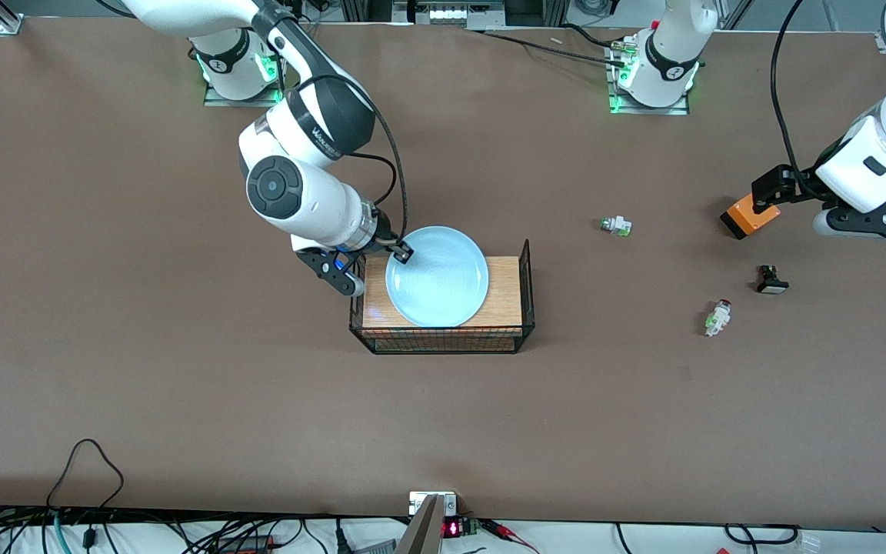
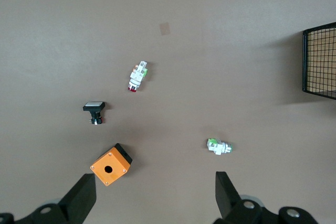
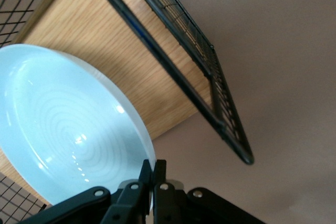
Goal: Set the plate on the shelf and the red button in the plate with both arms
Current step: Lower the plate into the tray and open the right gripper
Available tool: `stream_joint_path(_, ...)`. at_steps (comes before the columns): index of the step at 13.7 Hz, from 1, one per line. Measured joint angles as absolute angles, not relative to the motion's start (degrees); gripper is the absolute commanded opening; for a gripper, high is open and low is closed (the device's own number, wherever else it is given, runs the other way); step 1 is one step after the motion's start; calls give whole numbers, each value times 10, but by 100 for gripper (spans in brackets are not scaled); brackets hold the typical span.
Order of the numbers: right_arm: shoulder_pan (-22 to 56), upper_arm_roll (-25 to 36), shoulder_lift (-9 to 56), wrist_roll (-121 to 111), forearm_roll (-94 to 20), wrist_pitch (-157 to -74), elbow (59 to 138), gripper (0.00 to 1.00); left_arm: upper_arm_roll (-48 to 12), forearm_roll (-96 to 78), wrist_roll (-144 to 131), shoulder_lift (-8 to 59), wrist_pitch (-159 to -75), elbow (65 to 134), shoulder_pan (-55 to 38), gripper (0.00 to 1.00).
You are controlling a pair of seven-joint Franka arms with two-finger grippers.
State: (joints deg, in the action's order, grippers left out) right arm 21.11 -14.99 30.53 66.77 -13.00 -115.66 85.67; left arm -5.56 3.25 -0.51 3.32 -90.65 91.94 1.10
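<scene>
Pale blue, the plate (image 1: 436,275) sits at the centre of the front view, held tilted over the wooden floor of the basket (image 1: 524,288). The right gripper (image 1: 403,252) is clenched on the plate's rim at its upper left edge, so the plate step looks nearly finished: the plate is still being lowered and the grip not yet let go. At the frame's right edge the left gripper (image 1: 766,192) waits with jaws apart above an orange box (image 1: 751,216). The red button (image 1: 717,317) lies lower right, near a black button (image 1: 771,280); a white-green part (image 1: 615,225) lies between basket and box.

From the left wrist view, the red button (image 2: 137,75) lies upper centre, well apart from both fingers (image 2: 80,198) at the bottom edge. The black button (image 2: 94,112), orange box (image 2: 111,164) and white-green part (image 2: 219,146) lie nearer them.

From the right wrist view, the fingertips (image 3: 152,174) pinch the plate's (image 3: 68,135) rim at bottom centre, wood and basket (image 3: 210,98) wire above.

Next, I judge, the right gripper must finish lowering, let go and lift clear without dragging the plate; the left must pass the lookalike parts and descend squarely over the red button.
</scene>
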Motion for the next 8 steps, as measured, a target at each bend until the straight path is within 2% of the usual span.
stream_joint_path(1, 211, -147, 307, 666, -130, -1157, 858, 14, -56, 33, -5, 34, -906, 919, 11, 100)
stream_joint_path(2, 211, -144, 307, 665, -130, -1157, 859, 28, -56, 33, -5, 34, -905, 919, 11, 100)
stream_joint_path(4, 211, -142, 309, 665, -130, -1157, 860, 100, -56, 33, -5, 34, -904, 919, 11, 100)
stream_joint_path(8, 212, -140, 308, 665, -126, -1160, 859, 100, -55, 33, -5, 38, -895, 920, 12, 100)
